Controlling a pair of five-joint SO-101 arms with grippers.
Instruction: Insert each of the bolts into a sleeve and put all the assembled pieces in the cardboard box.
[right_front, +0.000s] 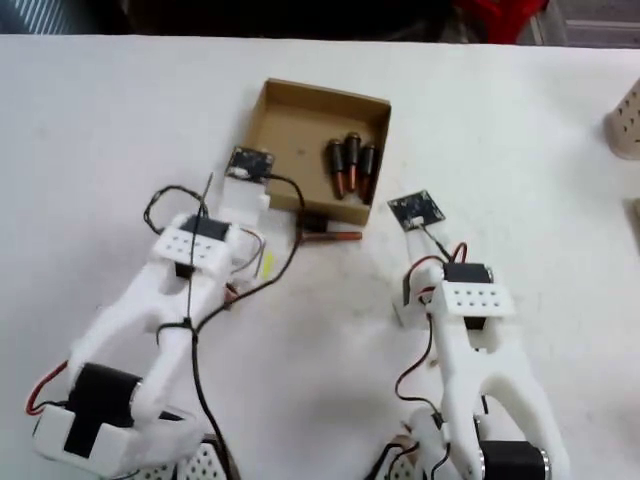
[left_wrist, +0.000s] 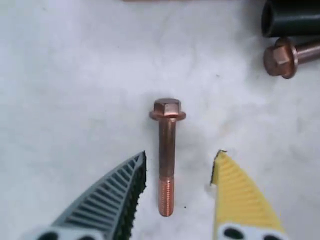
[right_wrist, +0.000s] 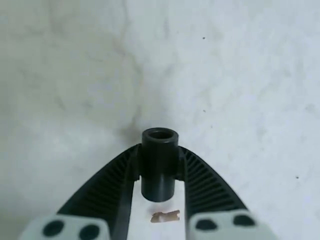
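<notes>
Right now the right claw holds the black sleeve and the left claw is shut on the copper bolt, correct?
No. The left claw is open; the copper bolt lies on the table between its fingers, per the left wrist view. The right claw does hold the black sleeve.

left gripper (left_wrist: 180, 156) is hanging open astride threaded end of bolt (left_wrist: 167, 145) | second bolt (left_wrist: 281, 57) and black sleeve (left_wrist: 292, 17) are lying close together beyond bolt's head
</notes>
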